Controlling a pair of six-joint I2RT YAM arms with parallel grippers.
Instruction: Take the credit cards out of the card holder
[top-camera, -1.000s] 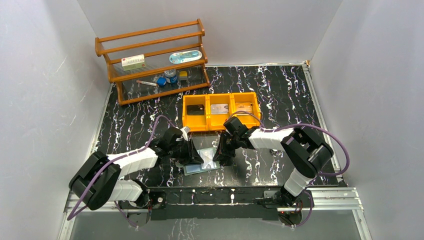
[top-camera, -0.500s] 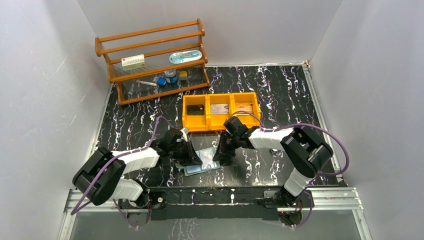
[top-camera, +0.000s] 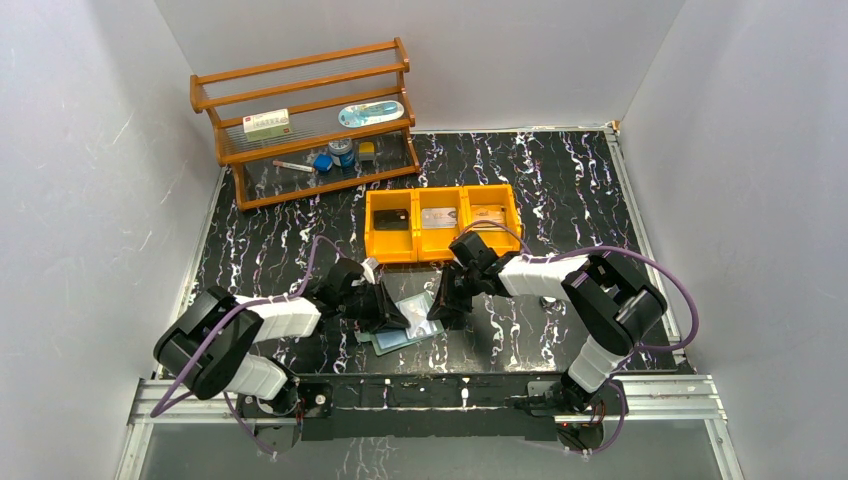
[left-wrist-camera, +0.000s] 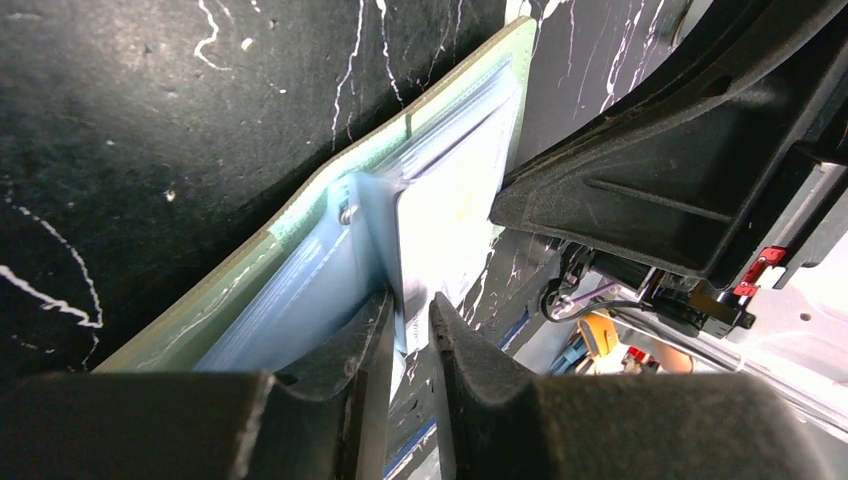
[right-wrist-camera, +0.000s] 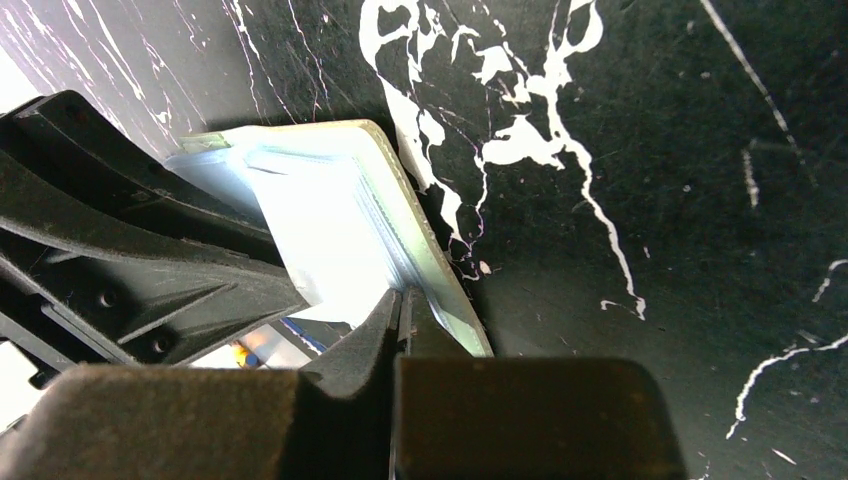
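Card holder (left-wrist-camera: 300, 215), R jaws shut on its edge, L jaws near-closed, nipping a card (left-wrist-camera: 450, 210)

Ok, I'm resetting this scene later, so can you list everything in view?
table: one, black veined white
rack: one, brown wood, far left
box: one, white, rack's middle shelf
oval pack: one, pale blue, same shelf
small items: four, mixed colours, lower shelf
bin: one, orange, centre
dark item: one, bin's left compartment
cards: two, silvery and tan, bin's middle and right compartments
card holder: one, pale teal, between the claws
left claw: one, black, closed on a card holder leaf
right claw: one, black, shut on card holder's edge
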